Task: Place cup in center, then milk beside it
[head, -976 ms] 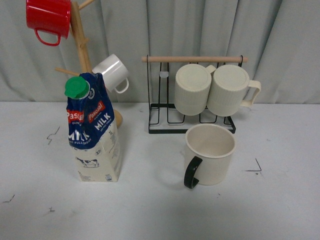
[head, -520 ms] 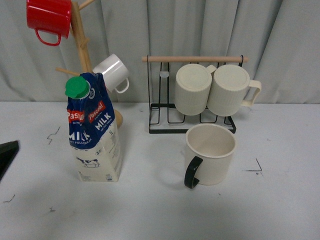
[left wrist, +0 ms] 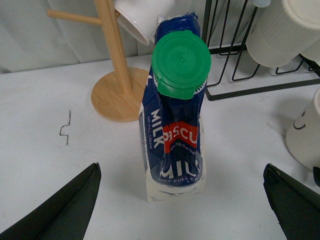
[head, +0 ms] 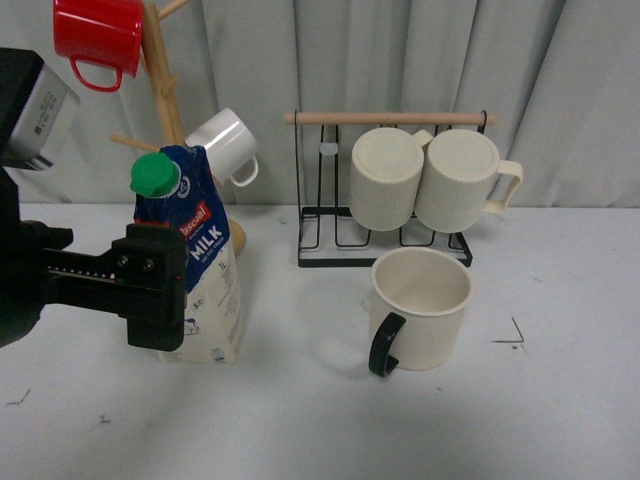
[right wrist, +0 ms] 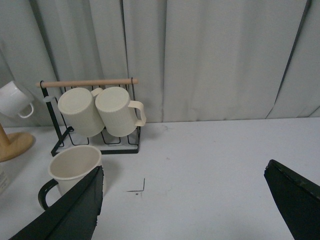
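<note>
Now my left pincer [left wrist: 182, 169] is wide open and empty, with the milk carton [left wrist: 175, 130] standing ahead between its fingers [left wrist: 75, 210], left of the cup [head: 420, 310]. The carton is tall; I think a crooked push may tip it toward the wooden mug tree [left wrist: 112, 60].

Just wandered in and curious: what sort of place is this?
Likely a staged test bench rather than a real kitchen: a plain white table, a grey curtain backdrop instead of walls, and a wooden mug tree beside a black wire rack.
</note>
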